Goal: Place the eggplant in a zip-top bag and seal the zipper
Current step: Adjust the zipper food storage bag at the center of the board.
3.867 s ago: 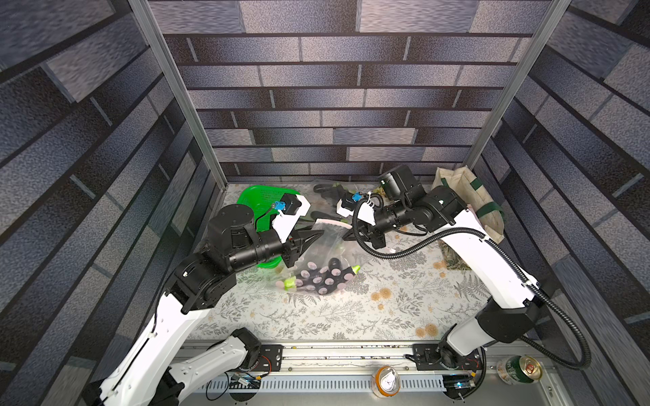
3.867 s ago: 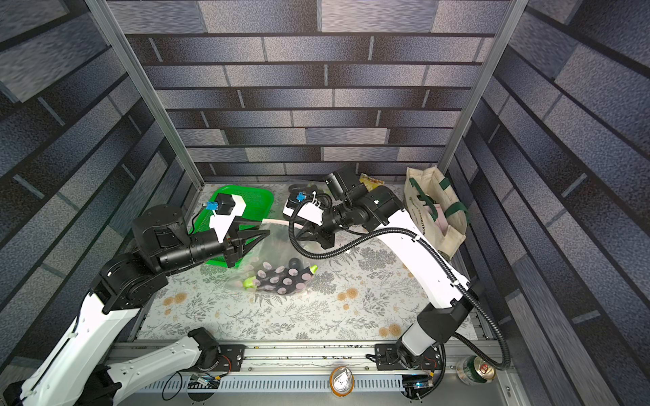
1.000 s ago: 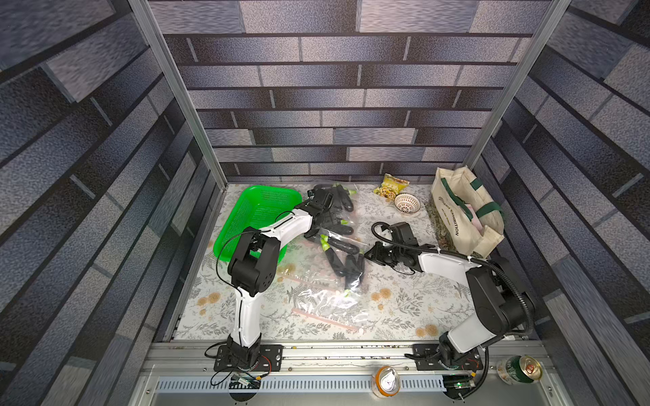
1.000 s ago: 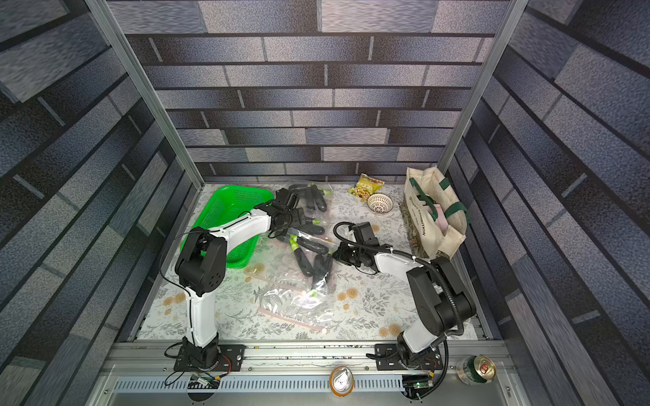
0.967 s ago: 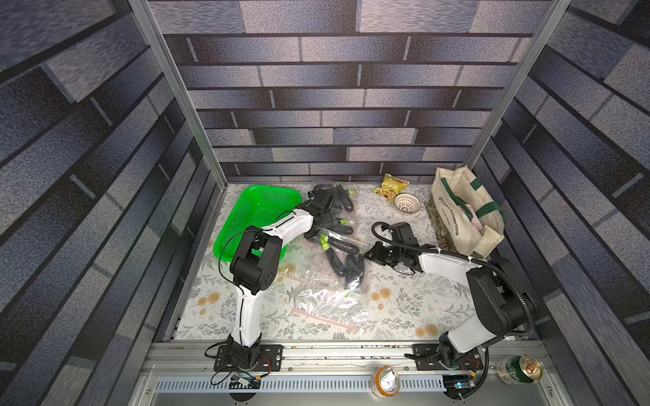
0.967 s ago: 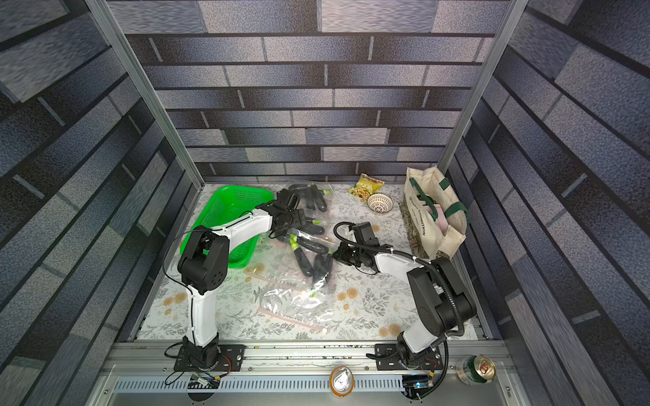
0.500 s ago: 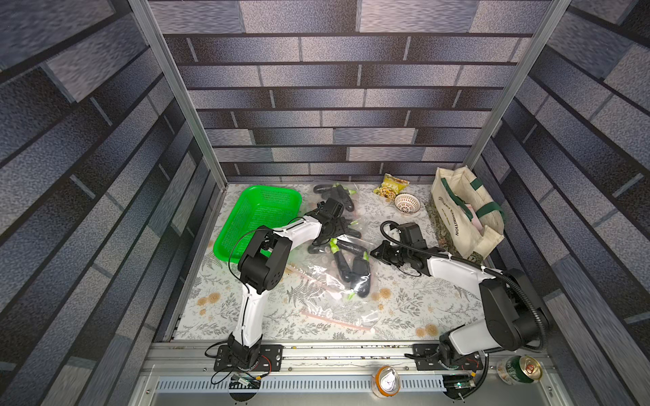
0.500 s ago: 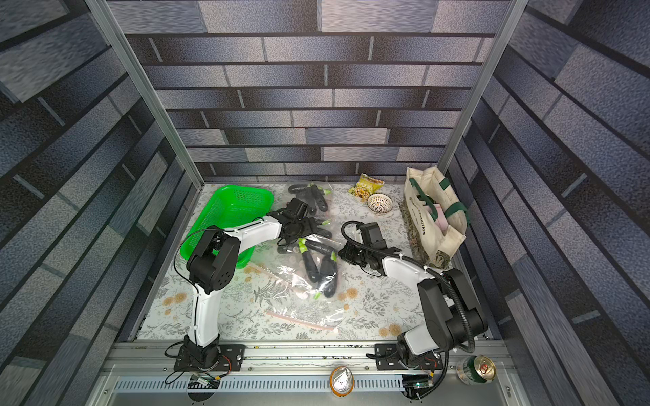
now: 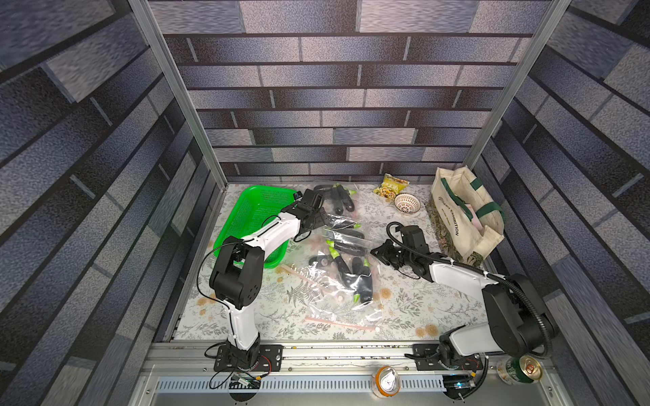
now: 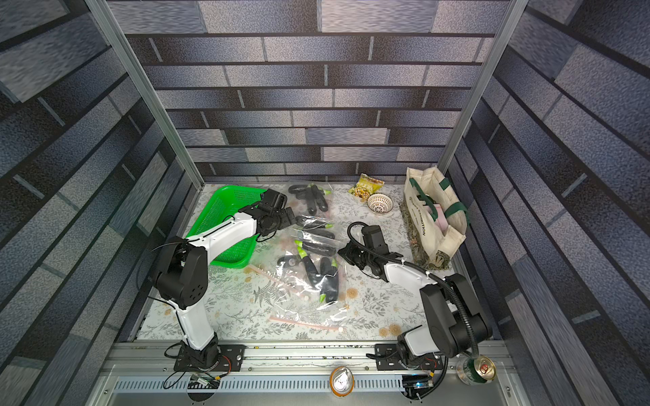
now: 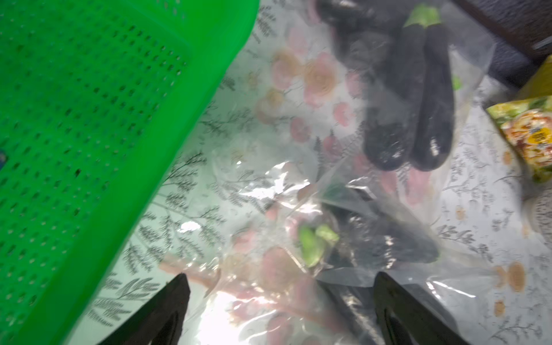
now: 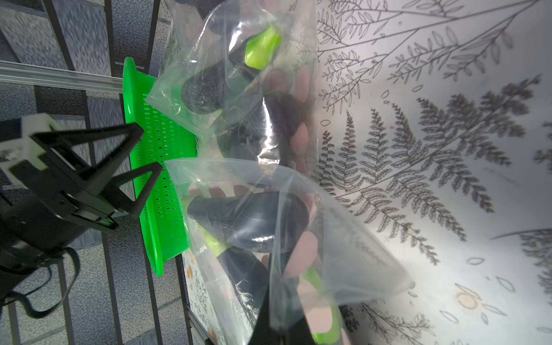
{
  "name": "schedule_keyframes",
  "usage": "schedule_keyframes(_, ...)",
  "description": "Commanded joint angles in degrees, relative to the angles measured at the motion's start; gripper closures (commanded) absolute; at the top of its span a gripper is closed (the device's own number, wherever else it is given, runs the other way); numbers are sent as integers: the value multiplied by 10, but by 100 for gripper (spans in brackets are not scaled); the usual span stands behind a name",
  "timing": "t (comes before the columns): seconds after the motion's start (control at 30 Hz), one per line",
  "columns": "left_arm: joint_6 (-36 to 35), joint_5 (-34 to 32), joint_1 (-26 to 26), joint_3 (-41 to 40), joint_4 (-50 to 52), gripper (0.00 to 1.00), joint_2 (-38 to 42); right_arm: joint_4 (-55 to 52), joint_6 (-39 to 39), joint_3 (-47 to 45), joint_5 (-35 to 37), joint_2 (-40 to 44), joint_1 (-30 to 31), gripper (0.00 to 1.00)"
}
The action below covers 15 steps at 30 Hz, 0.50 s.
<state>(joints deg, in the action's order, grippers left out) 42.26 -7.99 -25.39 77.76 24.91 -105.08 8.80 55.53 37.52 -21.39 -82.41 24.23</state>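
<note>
Several clear zip-top bags lie in the middle of the table, each with dark eggplants with green stems inside. My right gripper [image 9: 375,252] [image 10: 342,253] is low over the table. In the right wrist view it [image 12: 279,327] is shut on a fold of the zip-top bag [image 12: 298,209] that holds an eggplant [image 12: 248,221]. The nearest bag [image 9: 316,286] spreads toward the front, with eggplants [image 9: 358,277] at its right. My left gripper [image 9: 325,220] [image 11: 280,288] stands open just above another bag [image 11: 257,191], with nothing between its fingers [image 11: 176,298].
A green basket [image 9: 253,211] stands at the back left, partly under my left arm. At the back lies a further bag of eggplants [image 9: 337,198]. At the back right are a snack packet [image 9: 391,185], a small bowl [image 9: 407,204] and a tote bag [image 9: 460,214]. Two cans [image 9: 387,381] stand on the front rail.
About four seconds ago both grippers held a bag up above the table. Over the last second both arms stay low; the bags have shifted a little toward the front and my right jaws have closed fully.
</note>
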Motion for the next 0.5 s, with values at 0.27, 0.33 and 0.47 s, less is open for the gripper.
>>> schedule_keyframes(0.27,11,8,-23,-101,-2,4,178,29,36,42,37,-31,50,66)
schedule_keyframes(0.33,-3,2,-27,-104,-3,3,220,-46,-11,63,65,0,48,55)
schedule_keyframes(0.47,-47,-59,-28,-113,7,0,325,-178,-109,96,125,79,16,7)
